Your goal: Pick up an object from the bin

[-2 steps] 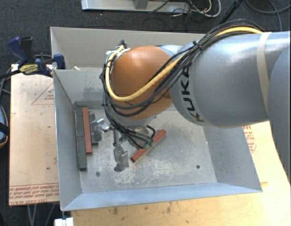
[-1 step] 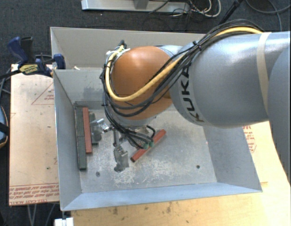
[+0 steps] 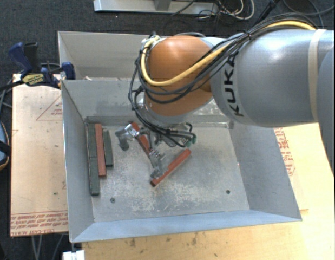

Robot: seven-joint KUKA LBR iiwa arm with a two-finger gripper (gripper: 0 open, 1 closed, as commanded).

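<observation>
Gripper (image 3: 139, 155) spread wide, empty, over bin (image 3: 75, 145) middle; fingertip (image 3: 156, 172) beside red-brown stick (image 3: 173, 166). Likely stiff, light; grab across midpoint.

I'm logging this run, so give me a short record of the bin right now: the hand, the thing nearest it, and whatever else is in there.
hand: hand low over the middle of the bin, fingers apart, a second reddish-brown stick seen between them
nearest thing: reddish-brown stick, lying diagonally mid-bin, its lower end beside one fingertip
other things: long grey bar, reddish-brown bar and short grey bar, side by side along the left of the floor
container: grey metal bin
task state: nothing lifted yet
</observation>
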